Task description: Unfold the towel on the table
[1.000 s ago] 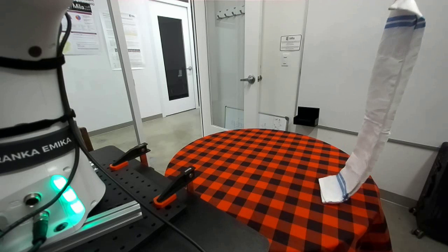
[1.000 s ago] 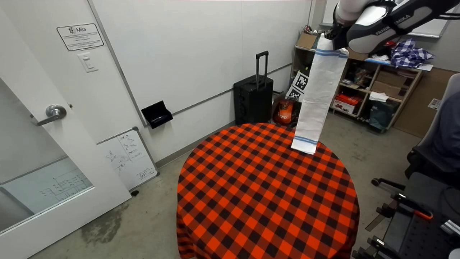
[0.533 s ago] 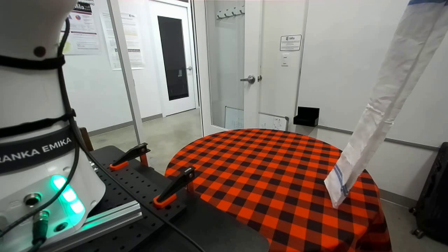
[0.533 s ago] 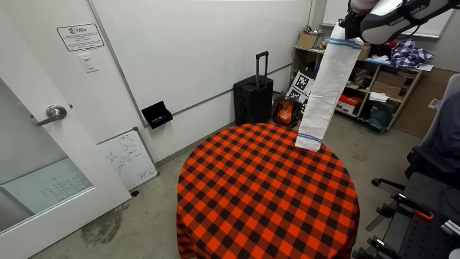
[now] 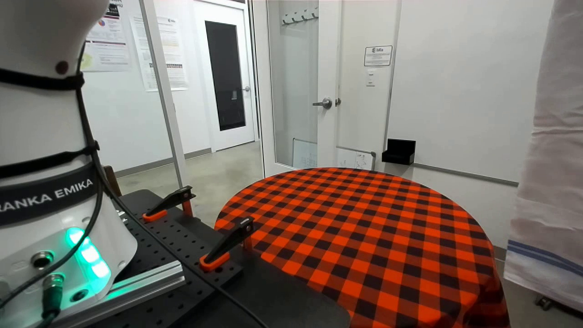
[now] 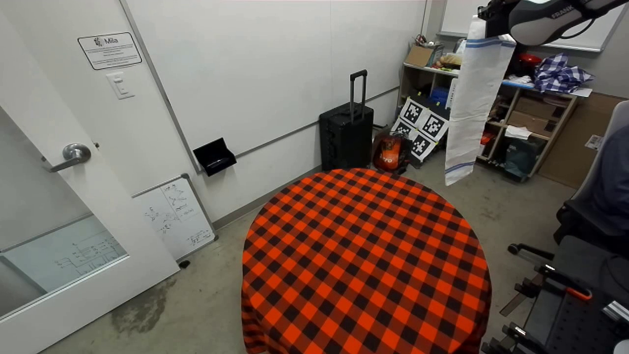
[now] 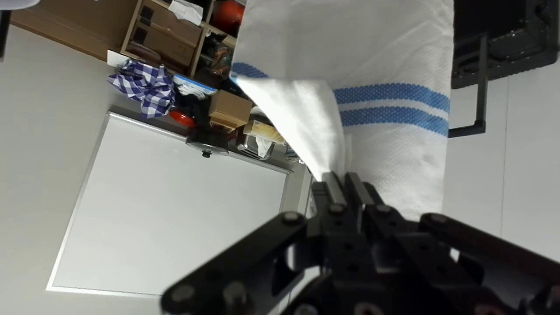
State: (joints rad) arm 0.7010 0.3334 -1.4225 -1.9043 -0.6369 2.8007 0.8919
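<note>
- At the gripper (image 7: 342, 180), we see the jaws drawn together on the towel (image 7: 380, 48), beside its blue-striped upper end; how many layers are pinched, we cannot tell.
- Below the grip, we find the towel hanging as a long strip, its long axis steep and slightly tilted, its lower striped end free in the air.
- Beyond that lower end, we note the table (image 6: 363, 275); in both exterior views the hem falls just outside the table's rim, with no contact shown.
- From this relation, we judge that the coming move should swing inward, bringing the lower end over the tabletop before lowering.
</note>
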